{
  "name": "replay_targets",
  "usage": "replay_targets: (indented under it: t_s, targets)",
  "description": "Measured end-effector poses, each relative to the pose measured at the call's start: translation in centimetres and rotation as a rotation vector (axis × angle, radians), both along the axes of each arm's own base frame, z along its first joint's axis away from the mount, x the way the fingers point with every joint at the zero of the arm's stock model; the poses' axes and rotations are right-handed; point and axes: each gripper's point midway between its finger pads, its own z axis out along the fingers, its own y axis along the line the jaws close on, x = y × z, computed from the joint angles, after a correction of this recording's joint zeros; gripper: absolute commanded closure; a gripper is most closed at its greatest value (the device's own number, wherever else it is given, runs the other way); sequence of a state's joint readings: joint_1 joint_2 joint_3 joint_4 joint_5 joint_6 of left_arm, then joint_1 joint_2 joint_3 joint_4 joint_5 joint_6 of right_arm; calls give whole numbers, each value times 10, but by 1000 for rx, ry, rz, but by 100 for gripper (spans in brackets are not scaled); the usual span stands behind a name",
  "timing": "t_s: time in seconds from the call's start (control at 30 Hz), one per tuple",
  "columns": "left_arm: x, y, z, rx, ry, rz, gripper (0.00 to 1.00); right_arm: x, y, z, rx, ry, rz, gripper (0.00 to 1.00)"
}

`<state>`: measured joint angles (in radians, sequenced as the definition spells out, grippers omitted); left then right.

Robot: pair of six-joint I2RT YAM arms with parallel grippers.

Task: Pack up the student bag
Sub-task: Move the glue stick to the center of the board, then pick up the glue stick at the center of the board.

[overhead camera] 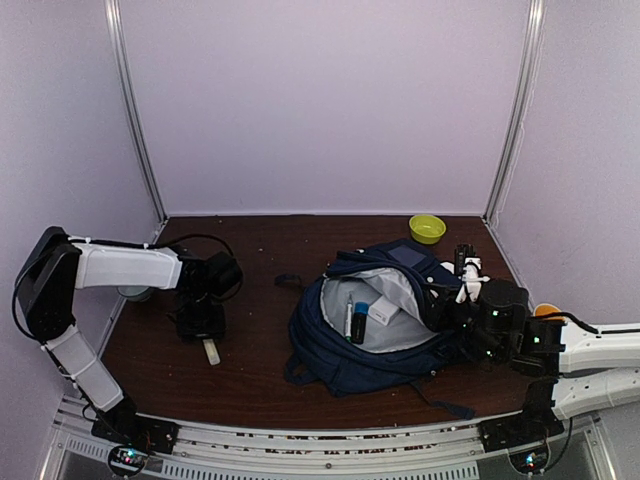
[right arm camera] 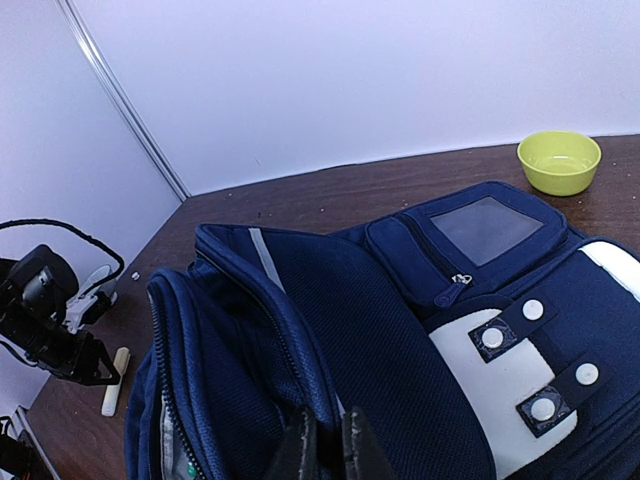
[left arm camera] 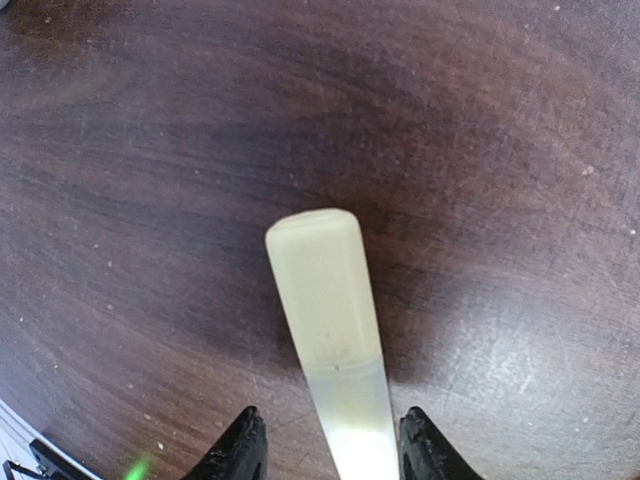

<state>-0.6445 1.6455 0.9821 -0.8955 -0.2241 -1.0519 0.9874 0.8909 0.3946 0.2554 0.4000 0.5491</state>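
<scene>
From above, I see the bag (overhead camera: 340, 360) lying open at mid-table, its mouth facing up and a few small items already on the grey lining. My right claw (overhead camera: 445, 303) is at the bag's right rim. My left claw (overhead camera: 205, 337) is well apart from the bag at the table's (overhead camera: 250, 390) left side, pointing down over a pale stick (overhead camera: 211, 351). A green bowl (overhead camera: 427, 228) sits at the far edge, clear of both arms. On the left wrist camera the stick lies flat on the wood. Its long axis runs straight out from the claw, leaning slightly left, and its near end sits between the two fingers (left arm camera: 240, 450). The jaws stand open astride it, with a gap on the left side, so nothing is gripped yet. I judge the next move is a straight close across the stick's narrow width, and the left arm is much the nearer one. On the right wrist camera the jaws are pinched shut on the bag's zip rim, holding the mouth open. The left claw and the stick are small at the far left.
</scene>
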Motion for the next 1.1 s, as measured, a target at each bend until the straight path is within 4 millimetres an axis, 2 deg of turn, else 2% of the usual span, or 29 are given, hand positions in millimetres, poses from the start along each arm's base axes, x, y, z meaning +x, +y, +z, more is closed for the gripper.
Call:
replay_targets:
  t_s: [0.2, 0.37, 0.53, 0.77, 0.93, 1.1]
  targets:
    - [2, -3, -8, -21, -21, 0, 55, 0, 0, 0, 0, 0, 0, 100]
    - [0, -5, -18, -47, -26, 7, 80, 0, 0, -1, -2, 1, 0, 100]
    - [3, -7, -17, -64, -50, 11, 94, 1, 1, -2, -4, 3, 0, 100]
    - [6, -10, -15, -75, -74, -1, 100, 2, 2, -2, -7, 5, -1, 100]
    - [12, -24, 6, -95, -157, -79, 100, 2, 2, -2, -8, 6, -1, 100]
    - [19, -52, 40, -115, -268, -207, 100, 2, 2, -2, -7, 5, 0, 100]
